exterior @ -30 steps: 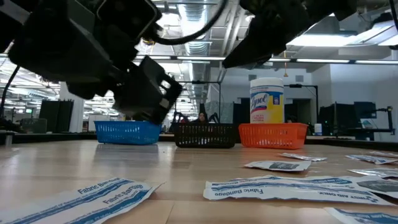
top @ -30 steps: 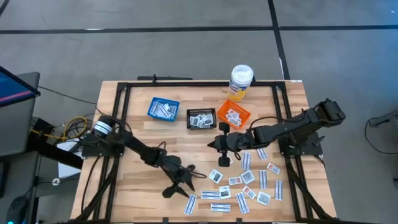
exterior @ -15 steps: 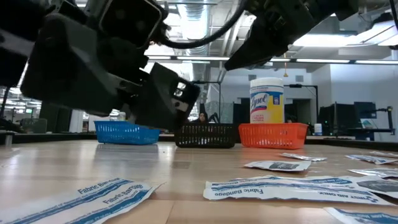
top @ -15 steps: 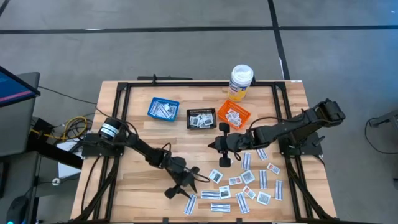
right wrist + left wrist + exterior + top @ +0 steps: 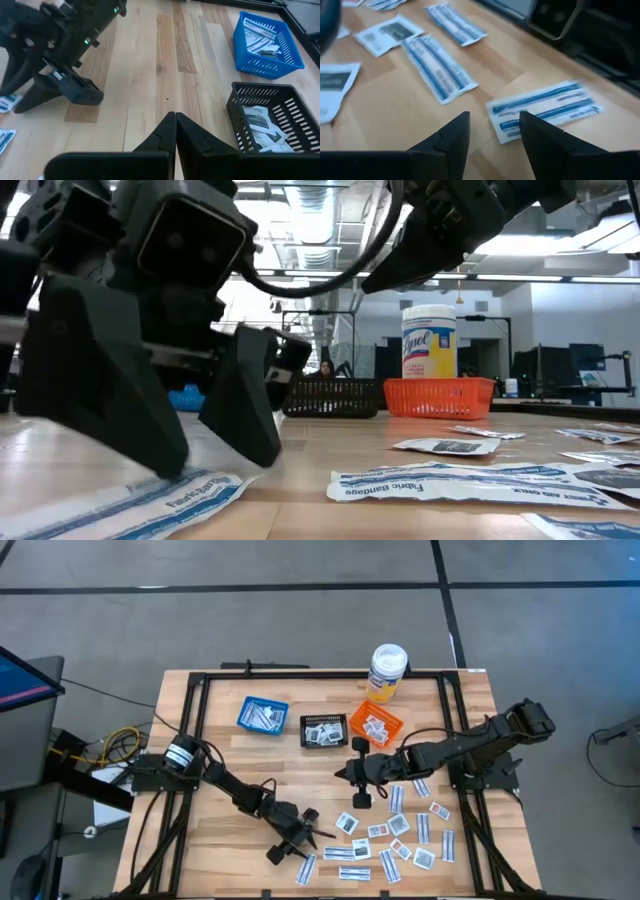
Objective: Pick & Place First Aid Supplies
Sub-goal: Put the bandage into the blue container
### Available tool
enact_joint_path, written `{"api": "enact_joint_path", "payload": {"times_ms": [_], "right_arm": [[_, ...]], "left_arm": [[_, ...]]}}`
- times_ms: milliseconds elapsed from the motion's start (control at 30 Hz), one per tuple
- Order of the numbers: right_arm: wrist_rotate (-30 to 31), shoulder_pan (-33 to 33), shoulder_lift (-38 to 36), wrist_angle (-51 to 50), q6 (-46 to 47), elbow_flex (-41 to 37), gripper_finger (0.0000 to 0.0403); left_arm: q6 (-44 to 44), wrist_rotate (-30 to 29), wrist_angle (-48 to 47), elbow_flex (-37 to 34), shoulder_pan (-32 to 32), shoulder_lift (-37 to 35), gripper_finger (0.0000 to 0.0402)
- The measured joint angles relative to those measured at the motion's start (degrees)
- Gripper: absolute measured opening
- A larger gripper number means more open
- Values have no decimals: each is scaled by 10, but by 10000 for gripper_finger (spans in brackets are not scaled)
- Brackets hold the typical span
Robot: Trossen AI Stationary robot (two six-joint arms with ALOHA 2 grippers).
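Two spread fingers (image 5: 452, 135) straddle a strip's (image 5: 545, 107) edge.

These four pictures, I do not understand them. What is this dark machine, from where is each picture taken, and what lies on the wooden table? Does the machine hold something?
The machine is a robot with two dark arms at a wooden table. One picture looks straight down from above, one looks level along the table top, and two come from cameras on the arms' wrists.

Scattered on the table are flat white first aid packets. At the far side stand a blue basket, a black basket and an orange basket, each with some packets inside, and a white bottle.

The left gripper has its fingers open, low over a bandage packet, not gripping it. The right gripper is shut and empty, above bare wood near the baskets. Nothing is held.
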Motion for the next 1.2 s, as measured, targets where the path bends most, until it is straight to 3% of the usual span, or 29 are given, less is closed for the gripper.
{"api": "enact_joint_path", "payload": {"times_ms": [200,500,767,867,1033,1133,1200], "right_arm": [[0,2,0,3,7,0,1],[0,2,0,-3,8,0,1],[0,2,0,-3,2,0,1],[1,1,0,-2,0,0,1],[1,1,0,-2,0,0,1],[2,1,0,-2,-1,0,1],[2,0,0,-2,-1,0,1]], "left_arm": [[-18,-46,-44,3,-5,5,153],[-23,-63,-73,3,7,3,11],[-17,-88,-131,-4,53,-57,7],[7,-165,-240,-4,68,-122,6],[21,-379,-478,-10,89,-247,9],[20,-469,-518,-35,112,-331,8],[16,-481,-525,-56,143,-387,8]]}}
